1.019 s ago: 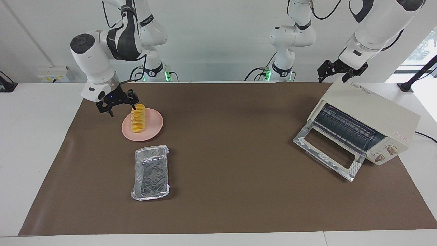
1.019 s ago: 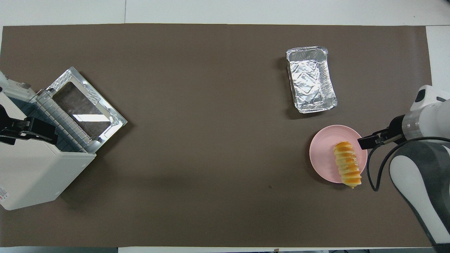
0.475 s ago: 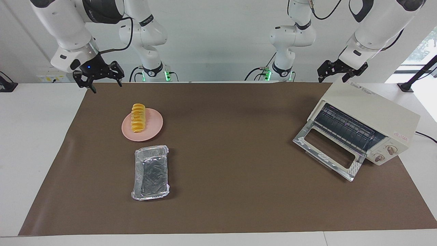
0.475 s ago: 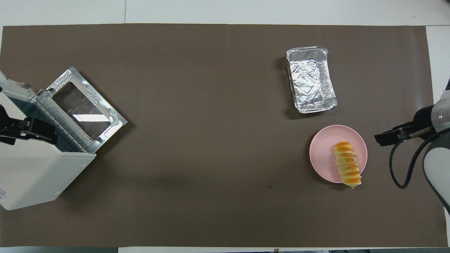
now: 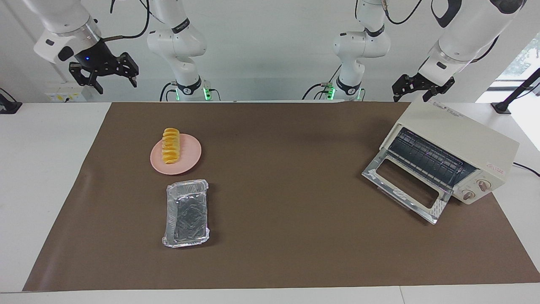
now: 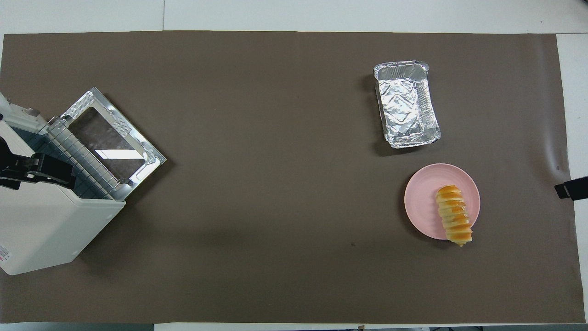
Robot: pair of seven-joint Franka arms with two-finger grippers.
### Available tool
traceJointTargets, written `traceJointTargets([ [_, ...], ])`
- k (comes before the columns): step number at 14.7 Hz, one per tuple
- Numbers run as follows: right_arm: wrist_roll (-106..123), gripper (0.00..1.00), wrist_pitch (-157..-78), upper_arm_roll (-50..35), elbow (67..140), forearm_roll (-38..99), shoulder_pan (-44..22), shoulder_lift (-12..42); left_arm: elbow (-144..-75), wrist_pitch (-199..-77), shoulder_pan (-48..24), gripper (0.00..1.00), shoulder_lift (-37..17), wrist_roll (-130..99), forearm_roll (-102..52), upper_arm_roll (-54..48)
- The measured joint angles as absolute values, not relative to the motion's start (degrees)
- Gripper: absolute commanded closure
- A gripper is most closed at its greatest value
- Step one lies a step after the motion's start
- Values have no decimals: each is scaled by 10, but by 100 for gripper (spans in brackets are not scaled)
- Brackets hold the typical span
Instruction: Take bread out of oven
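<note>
The bread [image 5: 170, 146], a ridged yellow-orange loaf, lies on the round pink plate [image 5: 188, 158] toward the right arm's end of the table. It rests along the plate's edge on the side toward that end, and its end nearer the robots pokes out a little over the rim. In the overhead view the same loaf [image 6: 454, 220] sits lengthwise on the plate [image 6: 420, 197], with the tip nearer the robots hanging just past the rim.

The right gripper [image 5: 104, 76] hangs high in the air over the brown mat near the plate, at the right arm's end. Its fingers stand spread apart and hold nothing. The bread is well apart from it, down on the plate almost below it. Only a dark tip of this gripper [image 6: 571, 188] shows at the edge of the overhead view.

The left gripper [image 5: 422, 85] hovers high above the toaster oven's open door, at the oven's front, its fingers spread and empty. The oven stands at the left arm's end, its glass door [image 5: 405, 185] dropped open onto the mat and the wire rack [image 5: 426, 157] showing inside. No loaf can be seen on the rack. The bread is well apart from the oven and from this gripper, nearly the whole table between them.

A crinkled foil tray [image 5: 186, 213] sits just beside the plate, farther from the robots than it.
</note>
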State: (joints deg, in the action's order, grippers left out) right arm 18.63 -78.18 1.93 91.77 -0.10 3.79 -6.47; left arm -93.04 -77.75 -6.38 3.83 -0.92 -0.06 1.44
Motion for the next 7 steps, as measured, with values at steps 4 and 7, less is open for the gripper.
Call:
traceJointTargets([
  [4, 167, 0, -802, 19, 914, -1, 38, -46, -930, -778, -64, 0, 38, -9, -1, 14],
  [7, 160, 0, -806, 19, 911, -1, 38, -41, -930, -778, -64, 0, 38, -9, -1, 14],
])
